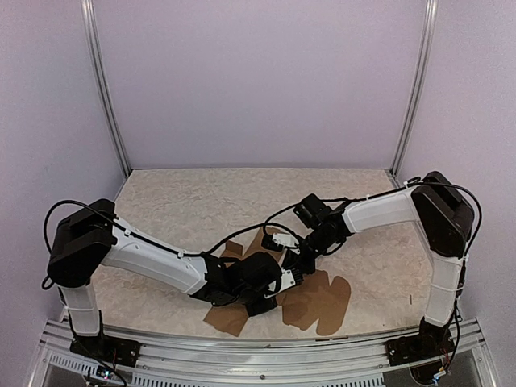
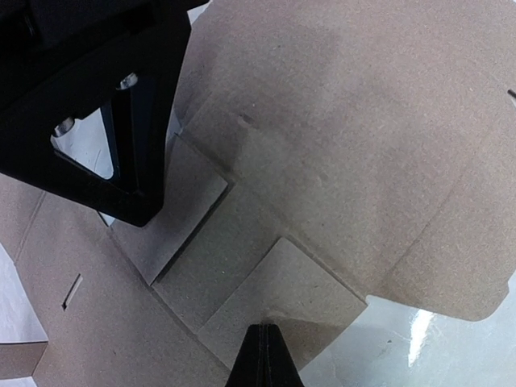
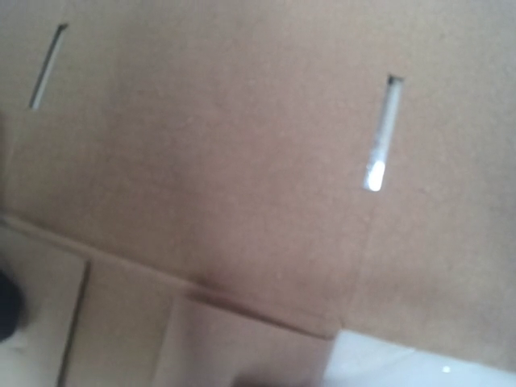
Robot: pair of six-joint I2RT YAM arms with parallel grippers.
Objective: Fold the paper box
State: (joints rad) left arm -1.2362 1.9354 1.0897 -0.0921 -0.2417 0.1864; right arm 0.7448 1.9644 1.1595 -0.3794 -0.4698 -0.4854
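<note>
The paper box (image 1: 318, 302) lies as a flat brown sheet on the table (image 1: 193, 201), with its panels, flaps and rounded tabs spread out. Both arms reach in over it, one from each side.

The left gripper (image 1: 284, 278) is above the middle part of the paper box. In its own wrist view its fingers (image 2: 262, 355) are pressed together with nothing between them, and the closed tip points at a small square flap (image 2: 282, 298) near the edge of the sheet. It is probably touching that flap, but the view is too steep to be sure.

The right gripper (image 1: 300, 260) is also over the middle of the paper box, just beside the left one. In the left wrist view it shows as a black frame (image 2: 133, 201) whose lower end comes down on a neighbouring flap (image 2: 173, 210) – this flap looks a little raised from the sheet. Its jaws are partly open, and its own camera shows mostly cardboard: a wide brown panel (image 3: 242, 161) with two narrow slits (image 3: 379, 133) cut in it, and folded flaps along the lower side.
</note>
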